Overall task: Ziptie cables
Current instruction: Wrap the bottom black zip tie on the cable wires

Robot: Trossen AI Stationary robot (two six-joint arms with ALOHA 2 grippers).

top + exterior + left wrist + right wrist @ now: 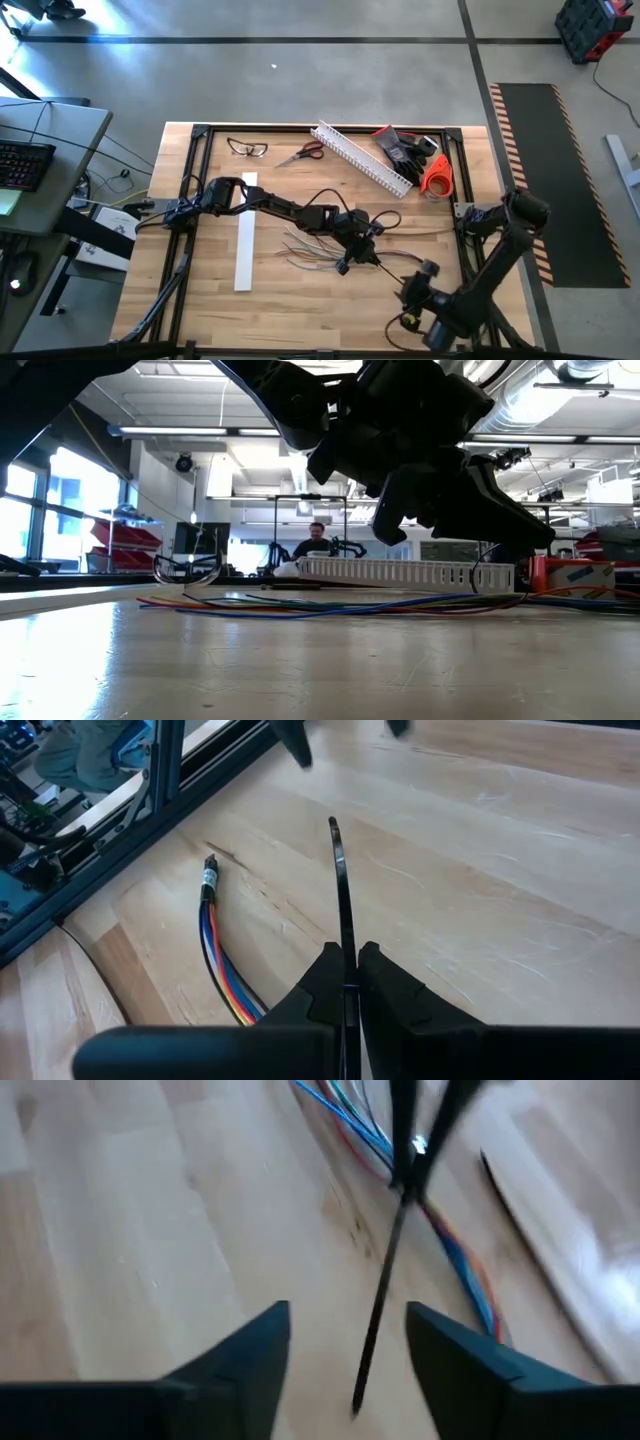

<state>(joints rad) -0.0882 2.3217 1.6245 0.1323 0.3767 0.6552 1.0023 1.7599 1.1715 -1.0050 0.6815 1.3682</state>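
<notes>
Left gripper (346, 982) clamped on ziptie (342, 900), right gripper (345, 1342) open, empty

No readable text, labels, brands, numbers or signs anywhere.

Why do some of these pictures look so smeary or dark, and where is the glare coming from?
Right wrist view: the ziptie and cables are streaked with motion blur. Low view: the arm overhead is a dark silhouette against bright windows, and the near table is soft. High view: glare whitens the floor at top left. Left wrist view: sharp, evenly lit.
</notes>
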